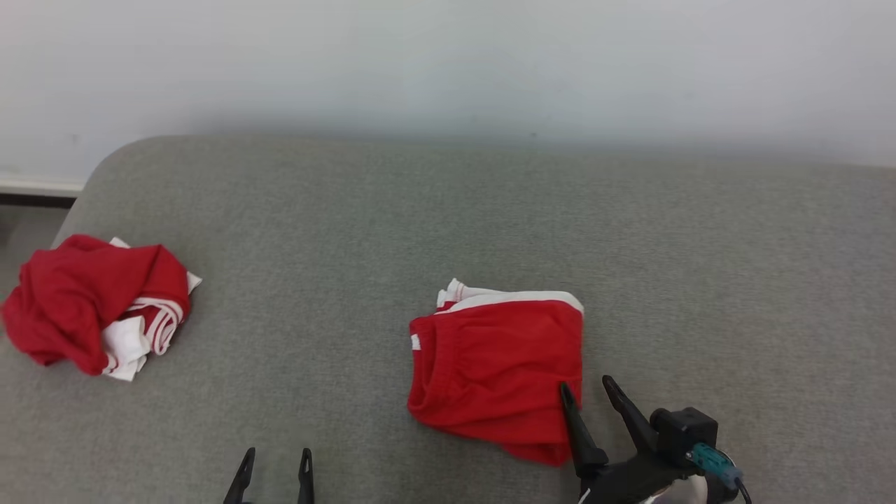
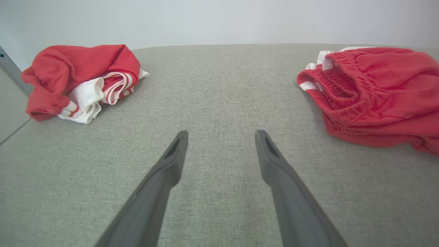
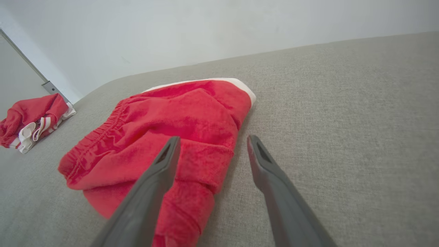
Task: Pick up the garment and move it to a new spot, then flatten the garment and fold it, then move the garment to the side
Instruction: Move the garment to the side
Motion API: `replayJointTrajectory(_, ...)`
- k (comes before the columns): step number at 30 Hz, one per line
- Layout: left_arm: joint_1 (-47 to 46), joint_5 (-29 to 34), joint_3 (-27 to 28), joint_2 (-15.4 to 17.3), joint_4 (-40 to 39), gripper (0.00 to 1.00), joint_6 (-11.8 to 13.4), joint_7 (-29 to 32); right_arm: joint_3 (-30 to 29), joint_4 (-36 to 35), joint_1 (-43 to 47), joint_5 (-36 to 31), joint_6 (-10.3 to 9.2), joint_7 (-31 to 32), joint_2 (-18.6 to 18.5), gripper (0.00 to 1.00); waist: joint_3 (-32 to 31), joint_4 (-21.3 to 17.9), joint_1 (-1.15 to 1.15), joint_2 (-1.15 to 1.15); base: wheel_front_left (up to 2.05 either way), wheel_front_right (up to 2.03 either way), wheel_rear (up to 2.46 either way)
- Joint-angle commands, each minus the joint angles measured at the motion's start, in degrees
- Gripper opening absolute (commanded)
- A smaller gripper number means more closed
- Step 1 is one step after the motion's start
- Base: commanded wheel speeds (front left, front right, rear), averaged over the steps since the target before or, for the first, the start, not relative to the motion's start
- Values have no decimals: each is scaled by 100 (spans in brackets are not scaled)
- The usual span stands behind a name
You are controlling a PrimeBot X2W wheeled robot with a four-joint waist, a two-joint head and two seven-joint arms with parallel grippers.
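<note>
A folded red garment (image 1: 500, 364) with a white hem lies on the grey cushion, right of centre; it also lies at the right of the left wrist view (image 2: 377, 99). My right gripper (image 1: 586, 385) stands open at its near right corner. In the right wrist view (image 3: 212, 137) one finger is over the garment's (image 3: 178, 116) red edge and the other over bare fabric; nothing is held. My left gripper (image 1: 278, 453) is open at the bottom edge, well left of the garment, with only cushion between its fingers (image 2: 221, 132).
A second, crumpled red and white garment (image 1: 84, 294) (image 2: 75, 65) (image 3: 27, 113) sits near the cushion's left edge. The grey cushion (image 1: 448, 210) ends in a rounded far left corner against a pale wall (image 1: 448, 63). Bare fabric stretches right of the right gripper.
</note>
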Motion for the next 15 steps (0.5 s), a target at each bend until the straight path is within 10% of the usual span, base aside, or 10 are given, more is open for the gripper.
replayJointTrajectory(1, -88, -48, -10, -8, 7, 100, 2, -19, 12, 42, -60, 15, 4, 2, 4, 100, 145, 196, 0, 0, 0, 0, 0)
replayJointTrajectory(13, -126, -91, -66, -8, 25, 100, 35, -19, 277, 1342, -630, 286, 4, 6, 6, 100, 273, 430, 0, 0, 0, 0, 0)
replayJointTrajectory(14, -133, -89, -70, -8, 28, 100, 37, -19, 302, 1417, -670, 321, 4, 11, 5, 80, 280, 426, 0, 0, 0, 0, 0)
replayJointTrajectory(15, -139, -79, -70, -8, 35, 100, 38, -19, 324, 1472, -709, 345, 4, 12, 6, 80, 283, 420, 0, 0, 0, 0, 0)
